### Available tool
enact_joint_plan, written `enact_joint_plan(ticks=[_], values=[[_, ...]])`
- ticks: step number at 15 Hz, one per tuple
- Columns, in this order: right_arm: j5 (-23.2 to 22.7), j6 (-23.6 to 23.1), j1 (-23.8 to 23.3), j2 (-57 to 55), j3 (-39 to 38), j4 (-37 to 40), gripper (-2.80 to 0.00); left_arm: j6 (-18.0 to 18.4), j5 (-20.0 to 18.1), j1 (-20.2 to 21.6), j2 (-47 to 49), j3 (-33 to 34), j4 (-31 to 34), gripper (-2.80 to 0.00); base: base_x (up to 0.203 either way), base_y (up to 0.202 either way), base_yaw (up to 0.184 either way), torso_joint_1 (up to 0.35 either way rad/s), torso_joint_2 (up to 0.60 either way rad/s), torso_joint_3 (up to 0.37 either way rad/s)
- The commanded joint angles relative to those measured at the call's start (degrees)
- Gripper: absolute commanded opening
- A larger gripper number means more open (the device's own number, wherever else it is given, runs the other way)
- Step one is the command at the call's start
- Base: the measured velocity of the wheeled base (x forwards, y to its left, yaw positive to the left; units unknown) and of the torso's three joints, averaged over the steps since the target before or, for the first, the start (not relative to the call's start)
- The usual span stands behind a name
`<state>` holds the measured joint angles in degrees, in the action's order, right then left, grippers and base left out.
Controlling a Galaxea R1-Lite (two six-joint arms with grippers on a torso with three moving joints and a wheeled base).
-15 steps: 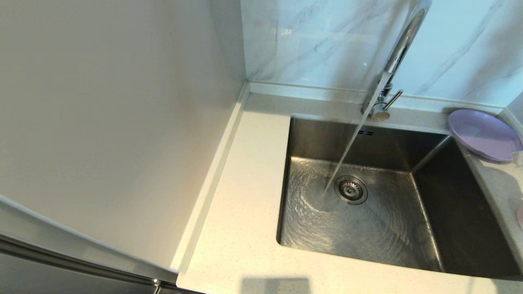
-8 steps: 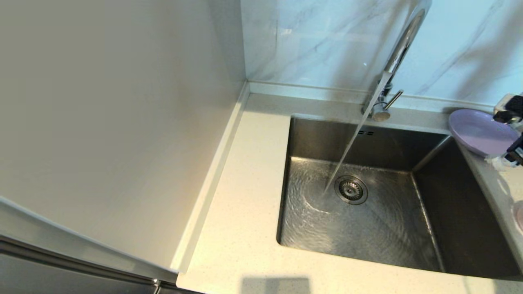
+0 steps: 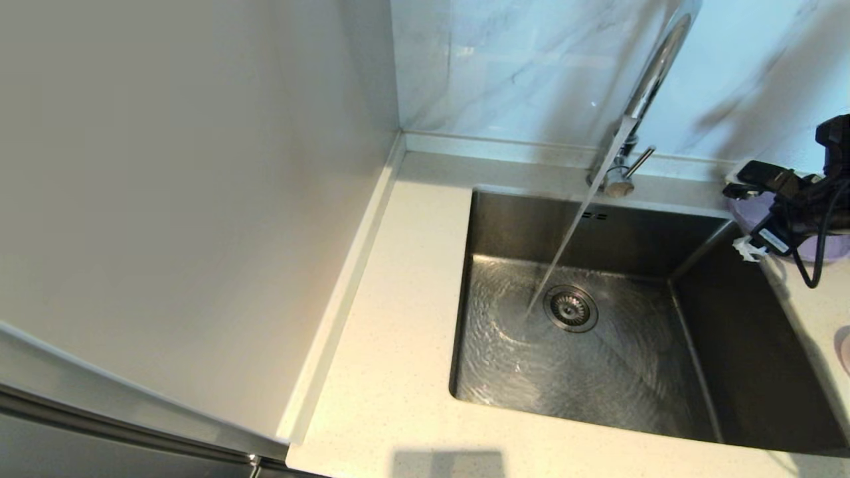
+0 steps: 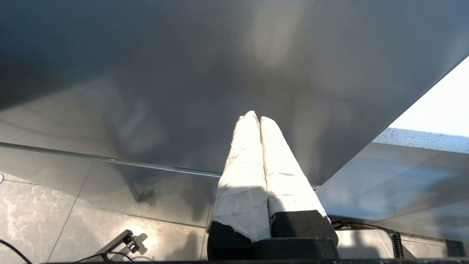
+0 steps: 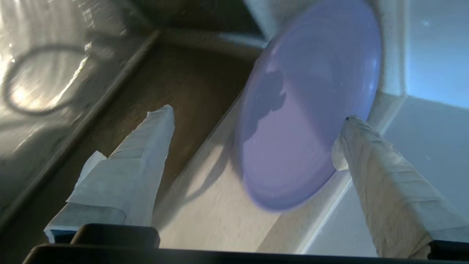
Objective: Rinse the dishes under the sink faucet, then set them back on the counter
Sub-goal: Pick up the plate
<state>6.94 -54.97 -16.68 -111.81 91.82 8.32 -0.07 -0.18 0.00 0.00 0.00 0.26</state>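
The lavender plate point(image 5: 307, 110) lies on the counter point(image 3: 398, 332) in the back right corner, beside the sink point(image 3: 744, 372). My right gripper point(image 3: 738, 216) hovers over it, open, its taped fingers point(image 5: 146, 154) spread narrower than the plate and touching nothing. In the head view the arm hides most of the plate point(image 3: 827, 251). Only a sliver of the pink dish point(image 3: 845, 348) shows at the right edge. Water runs from the chrome faucet point(image 3: 647, 79) into the sink next to the drain point(image 3: 570, 309). My left gripper point(image 4: 255, 116) is shut and empty, parked off the counter.
The marble wall point(image 3: 518, 66) rises right behind the faucet and plate. A raised edge strip point(image 3: 345, 292) and a plain tall panel point(image 3: 186, 199) bound the counter on the left. In the left wrist view a grey cabinet face point(image 4: 183, 73) and tiled floor point(image 4: 44, 220) show.
My right gripper came in from the right edge and moved left over the lavender plate, now covering most of it. Water keeps running; the plate has not moved.
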Motion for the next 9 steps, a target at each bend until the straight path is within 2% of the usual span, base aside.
enact_joint_plan(ticks=[1, 4, 9], values=[[0.9, -0.3, 0.2, -3.7, 0.7, -2.7, 0.00, 0.0, 0.0, 0.0, 0.0, 0.0, 0.0, -2.80, 0.000, 0.000, 0.000, 0.000, 0.00, 0.000], [1.3, 2.9, 0.2, -5.1, 1.3, -2.9, 0.00, 0.0, 0.0, 0.0, 0.0, 0.0, 0.0, -2.80, 0.000, 0.000, 0.000, 0.000, 0.00, 0.000], [5.1, 4.3, 0.0, -6.8, 2.4, -2.9, 0.00, 0.0, 0.0, 0.0, 0.0, 0.0, 0.0, -2.80, 0.000, 0.000, 0.000, 0.000, 0.00, 0.000]])
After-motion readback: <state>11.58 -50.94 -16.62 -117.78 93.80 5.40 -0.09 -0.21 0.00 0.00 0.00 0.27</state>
